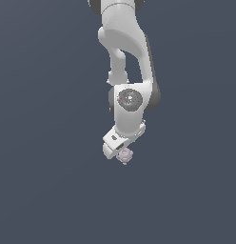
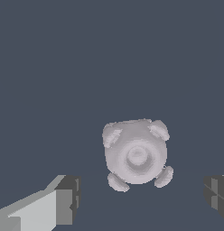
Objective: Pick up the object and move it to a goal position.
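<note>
Wrist view: tiny pale grey-pink round knobby object [image 2: 136, 155] with small nubs at corners lies on plain dark grey floor [image 2: 109, 54], between widely spread fingertips [image 2: 64, 198] of white robot gripper [image 2: 141, 200], untouched. Gripper holds nothing. Exterior view: object [image 1: 124, 155] sits just beneath gripper [image 1: 121, 148]. Judged light, rigid, possibly slippery; best pinched across rounded body between nubs.

Pale grey-pink object [image 2: 136, 155], white gripper [image 2: 141, 198] — dark pads [image 2: 68, 198]
</note>
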Robot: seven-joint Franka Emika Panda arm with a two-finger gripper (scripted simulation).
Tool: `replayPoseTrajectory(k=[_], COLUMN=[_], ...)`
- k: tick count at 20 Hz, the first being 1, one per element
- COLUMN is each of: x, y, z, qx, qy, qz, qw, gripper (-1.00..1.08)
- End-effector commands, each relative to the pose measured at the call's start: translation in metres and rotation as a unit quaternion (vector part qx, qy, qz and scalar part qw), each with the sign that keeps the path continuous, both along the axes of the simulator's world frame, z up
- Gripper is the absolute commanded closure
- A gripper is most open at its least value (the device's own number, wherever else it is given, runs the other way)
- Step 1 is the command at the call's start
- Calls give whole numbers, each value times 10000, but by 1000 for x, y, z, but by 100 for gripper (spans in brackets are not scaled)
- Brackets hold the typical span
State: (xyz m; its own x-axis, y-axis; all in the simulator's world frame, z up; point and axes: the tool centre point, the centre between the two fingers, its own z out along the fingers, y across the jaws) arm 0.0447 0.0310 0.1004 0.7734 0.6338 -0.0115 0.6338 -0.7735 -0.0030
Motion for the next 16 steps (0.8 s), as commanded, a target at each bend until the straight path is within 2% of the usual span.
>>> replayPoseTrajectory(k=[1,8,16], x=[4,10,10], y=[0,-1,-1], z=[-4,-10,-17], qx=[10,26,27], qy=[-21,-50,-49], qz=[220,540,551], qw=[9998,9985,9985], gripper=[-92,-92,-92])
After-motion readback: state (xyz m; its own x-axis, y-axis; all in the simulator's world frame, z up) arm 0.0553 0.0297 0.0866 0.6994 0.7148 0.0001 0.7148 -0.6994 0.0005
